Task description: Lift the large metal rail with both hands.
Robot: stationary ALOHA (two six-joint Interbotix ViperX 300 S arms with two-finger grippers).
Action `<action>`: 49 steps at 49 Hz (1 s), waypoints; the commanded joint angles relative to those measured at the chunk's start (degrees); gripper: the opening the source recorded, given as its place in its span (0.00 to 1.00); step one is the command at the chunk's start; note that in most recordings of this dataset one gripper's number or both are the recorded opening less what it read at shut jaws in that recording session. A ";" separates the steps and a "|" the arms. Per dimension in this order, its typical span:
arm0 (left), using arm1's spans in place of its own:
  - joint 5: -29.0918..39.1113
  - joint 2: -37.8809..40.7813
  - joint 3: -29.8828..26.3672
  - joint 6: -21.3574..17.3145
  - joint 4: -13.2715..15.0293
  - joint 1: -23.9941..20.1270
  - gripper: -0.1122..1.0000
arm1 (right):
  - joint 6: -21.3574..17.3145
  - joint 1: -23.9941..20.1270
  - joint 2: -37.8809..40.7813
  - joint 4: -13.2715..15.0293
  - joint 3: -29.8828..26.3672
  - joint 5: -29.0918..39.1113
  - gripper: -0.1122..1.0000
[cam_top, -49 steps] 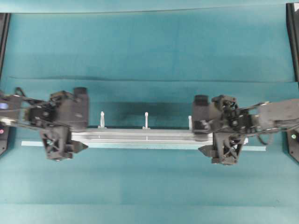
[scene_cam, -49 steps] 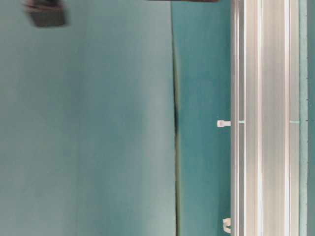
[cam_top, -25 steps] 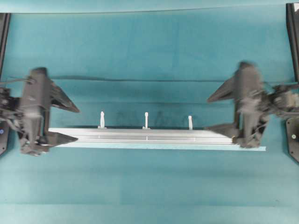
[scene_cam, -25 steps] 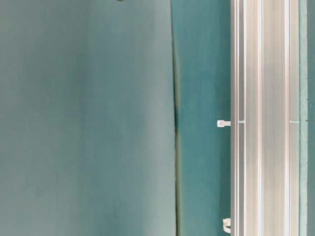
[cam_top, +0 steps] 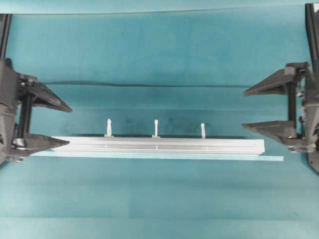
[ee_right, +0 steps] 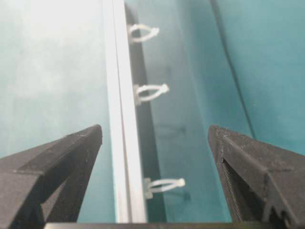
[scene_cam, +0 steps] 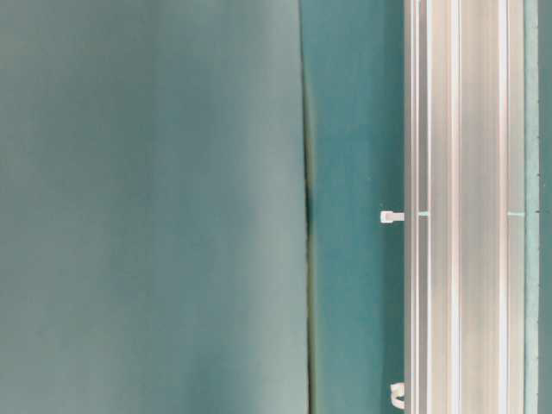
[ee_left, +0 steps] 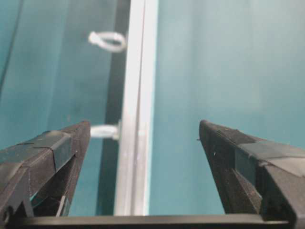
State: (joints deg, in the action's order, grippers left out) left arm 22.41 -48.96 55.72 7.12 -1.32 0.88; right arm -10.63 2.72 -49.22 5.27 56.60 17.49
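The large metal rail (cam_top: 157, 146) is laid flat across the teal tabletop (cam_top: 159, 55), its three whitish pegs (cam_top: 156, 128) turned to the far side. The left gripper (cam_top: 62, 124) and the right gripper (cam_top: 246, 110) are seen at its two ends, fingers spread wide, nothing grasped.

One rail (cam_top: 159, 146) lies on the teal cloth (cam_top: 159, 50). Three pegs stick out of one side of it: the first (cam_top: 108, 127), the second (cam_top: 156, 127) and the third (cam_top: 203, 130). One pale tape strip (cam_top: 271, 158) runs along the rail's other side. Two grippers are in view, the left gripper (cam_top: 62, 125) and the right gripper (cam_top: 249, 109), each with two fingers.
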 commanded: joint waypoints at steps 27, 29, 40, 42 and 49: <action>-2.90 -10.20 -1.05 0.18 0.09 -1.05 0.96 | -0.97 0.18 -10.02 -0.26 -0.35 0.18 0.94; -2.90 -10.37 -1.05 0.18 0.09 -1.14 0.96 | -1.14 0.09 -10.63 -0.18 -0.35 0.18 0.94; -2.90 -13.01 -1.58 0.18 0.09 -1.14 0.96 | -2.02 0.09 -13.27 -0.26 0.18 1.05 0.94; -2.90 -13.27 -1.67 0.18 0.09 -1.14 0.96 | -2.20 0.09 -13.54 -0.18 0.18 1.41 0.94; -2.90 -13.27 -1.49 0.18 0.09 -1.14 0.96 | -2.81 0.09 -13.71 -0.18 0.26 2.81 0.94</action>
State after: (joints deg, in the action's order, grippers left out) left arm 19.86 -62.58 55.63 7.21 -1.32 -0.18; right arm -12.74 2.72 -63.11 5.19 57.22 20.13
